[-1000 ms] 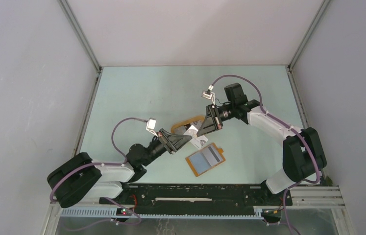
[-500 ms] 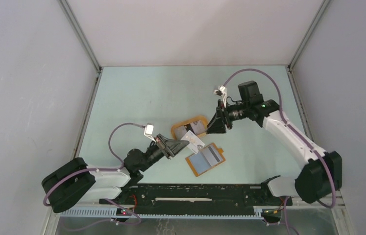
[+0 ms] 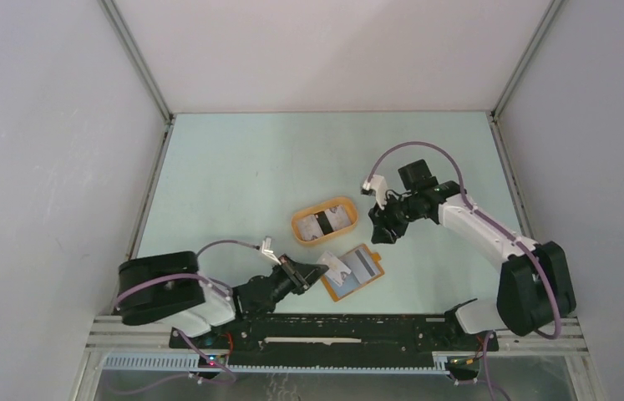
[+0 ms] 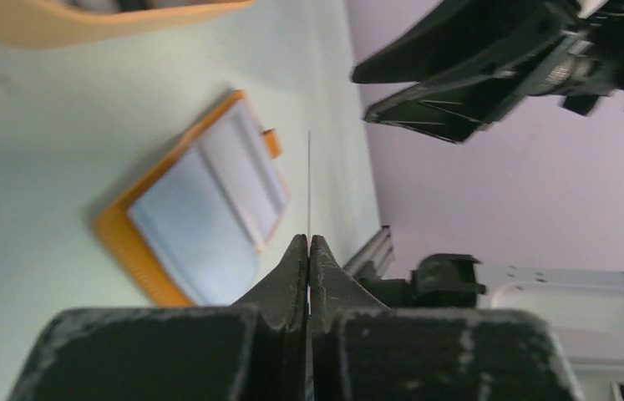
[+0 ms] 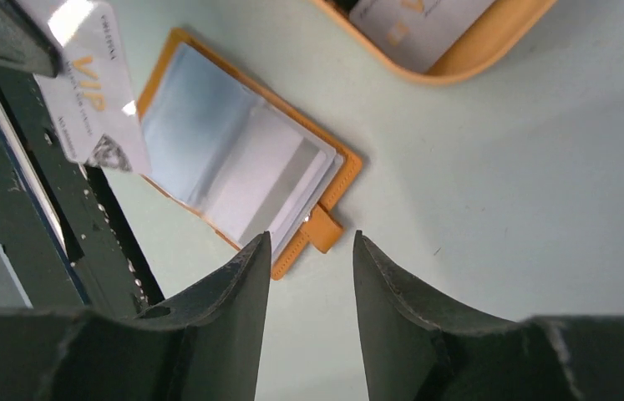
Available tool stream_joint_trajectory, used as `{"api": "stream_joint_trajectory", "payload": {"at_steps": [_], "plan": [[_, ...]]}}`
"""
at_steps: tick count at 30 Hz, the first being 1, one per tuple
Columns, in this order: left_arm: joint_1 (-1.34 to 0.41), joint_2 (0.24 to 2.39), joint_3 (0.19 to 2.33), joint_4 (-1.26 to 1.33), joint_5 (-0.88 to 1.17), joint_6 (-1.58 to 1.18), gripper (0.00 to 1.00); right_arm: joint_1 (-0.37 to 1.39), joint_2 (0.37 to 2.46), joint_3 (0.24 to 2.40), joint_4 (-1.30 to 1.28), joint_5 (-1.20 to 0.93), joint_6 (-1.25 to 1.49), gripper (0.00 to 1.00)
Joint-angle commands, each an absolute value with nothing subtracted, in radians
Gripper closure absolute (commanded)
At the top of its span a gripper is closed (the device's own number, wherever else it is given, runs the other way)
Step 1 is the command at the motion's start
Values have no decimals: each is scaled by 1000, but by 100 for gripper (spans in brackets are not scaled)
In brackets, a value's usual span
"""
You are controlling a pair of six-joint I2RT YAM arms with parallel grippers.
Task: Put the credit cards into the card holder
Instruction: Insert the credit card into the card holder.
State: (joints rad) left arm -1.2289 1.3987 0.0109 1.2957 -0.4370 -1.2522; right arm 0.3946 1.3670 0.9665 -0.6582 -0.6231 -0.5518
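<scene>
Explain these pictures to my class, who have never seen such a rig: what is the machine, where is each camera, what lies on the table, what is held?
The machine is two robot arms bolted at the near edge of a table. One picture looks down from above. The other two come from cameras on the wrists, each showing its own tool. On the table lie an open orange card holder with clear pockets and an oval orange tray with cards in it. The left tool is shut on a pale card, close to the holder. Its own camera sees that card edge-on, as a thin line. The right tool is open and empty, over the table beyond the holder.
</scene>
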Motion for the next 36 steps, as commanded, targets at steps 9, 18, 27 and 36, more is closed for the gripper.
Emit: {"api": "stream_joint_trajectory", "payload": {"at_steps": [9,18,27,36], "plan": [[-1261,1744,60,1513,-546,-1431,100,490,1530,1022,-741,-533,-568,53],[-1261,1780,87,1513,-523,-1456,100,501,1597,1034,-754,-497,-556,57],[-1260,1828,96,1513,-513,-1497,100,515,1649,1046,-758,-453,-540,57],[-1257,1884,114,1513,-498,-1536,100,518,1672,1052,-763,-440,-535,58]]}}
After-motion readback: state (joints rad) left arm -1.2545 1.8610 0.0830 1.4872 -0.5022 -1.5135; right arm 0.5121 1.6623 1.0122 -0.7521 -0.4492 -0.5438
